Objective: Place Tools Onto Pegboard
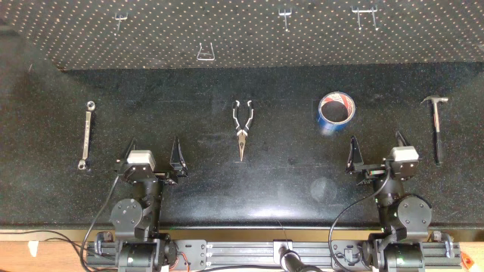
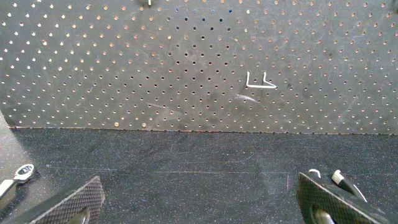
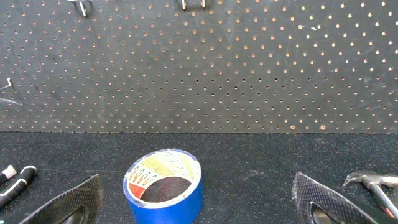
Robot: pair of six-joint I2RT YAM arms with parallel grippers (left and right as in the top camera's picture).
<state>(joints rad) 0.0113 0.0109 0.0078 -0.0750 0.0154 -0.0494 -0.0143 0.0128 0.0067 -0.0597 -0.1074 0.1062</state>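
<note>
While my left end effector [image 1: 153,143] and right end effector [image 1: 376,138] sit released, I see the tape roll [image 1: 336,111] ahead of the right, pliers [image 1: 242,125] between both, pegboard [image 1: 249,34] beyond.

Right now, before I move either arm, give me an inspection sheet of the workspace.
Surface: black mat, flat; pegboard along its far edge.
Job's things: wrench, pliers, tape and hammer lie apart on the mat; none hung, hooks bare.
Clutter: nothing seen.
Grippers: left tool open, between wrench and pliers; right tool open, facing the tape; neither touches anything.
Cables: black leads by the arm bases, away from the job's things.
Surroundings: wooden edge by the bases.
</note>
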